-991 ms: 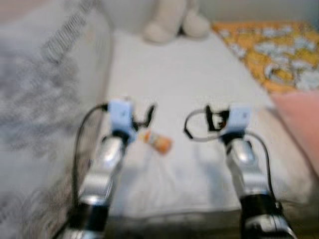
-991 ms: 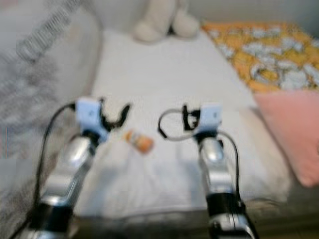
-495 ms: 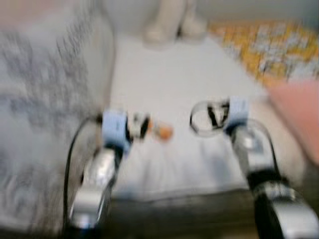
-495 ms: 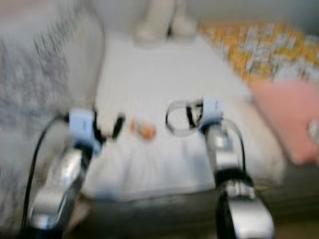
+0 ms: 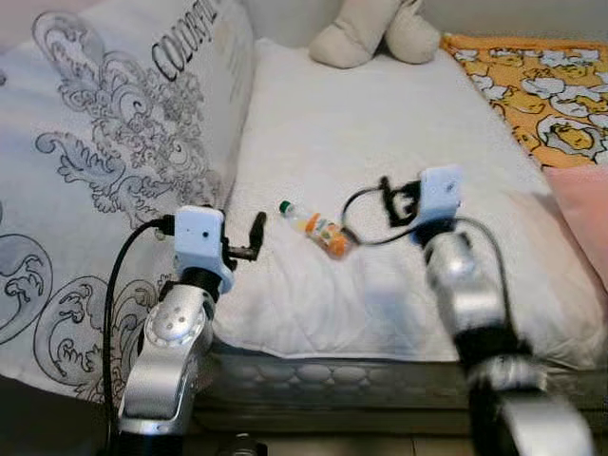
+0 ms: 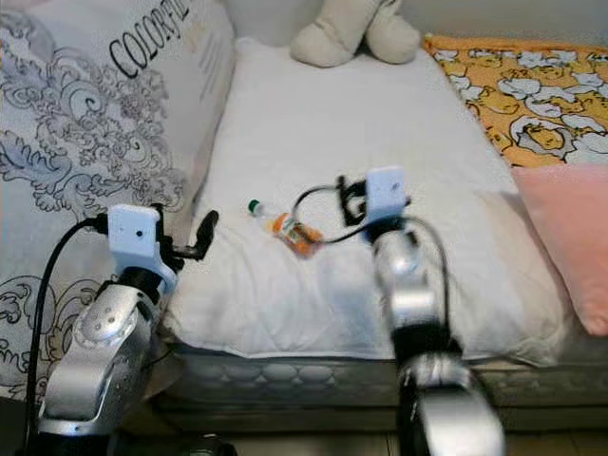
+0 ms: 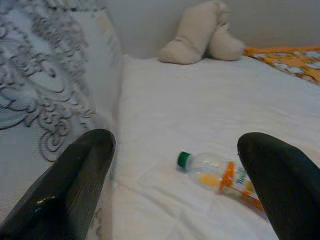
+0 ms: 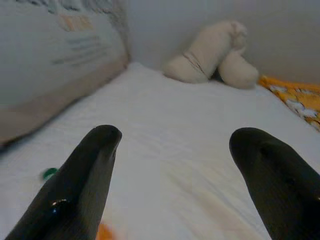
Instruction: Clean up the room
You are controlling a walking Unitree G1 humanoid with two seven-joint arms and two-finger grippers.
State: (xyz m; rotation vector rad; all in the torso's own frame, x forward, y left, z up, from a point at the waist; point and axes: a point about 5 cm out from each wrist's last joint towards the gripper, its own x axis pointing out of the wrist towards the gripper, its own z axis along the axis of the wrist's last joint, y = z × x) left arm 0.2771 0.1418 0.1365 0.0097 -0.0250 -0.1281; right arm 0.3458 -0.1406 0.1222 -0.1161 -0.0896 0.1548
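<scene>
A small plastic bottle (image 5: 316, 229) with a green cap and an orange label lies on its side on the white mattress (image 5: 380, 133). My left gripper (image 5: 251, 241) hovers just left of the bottle, low over the mattress edge. It is open, and the bottle (image 7: 220, 179) shows ahead between its fingers. My right gripper (image 5: 391, 201) hangs just right of the bottle, open with nothing in it. Its arm is blurred. In the right wrist view the green cap (image 8: 49, 173) sits low, beside one finger (image 8: 82, 175).
A big pillow (image 5: 114, 142) with grey ornaments leans along the left side. A beige plush toy (image 5: 375, 28) sits at the far end of the bed. An orange duck-print blanket (image 5: 541, 85) and a pink pillow (image 5: 584, 209) lie on the right. The mattress front edge (image 5: 361, 366) is close.
The head view has steadied and sharpened after a blurred shift. The right gripper now stands nearer the bottle, and the left gripper sits farther to the bottle's left.
</scene>
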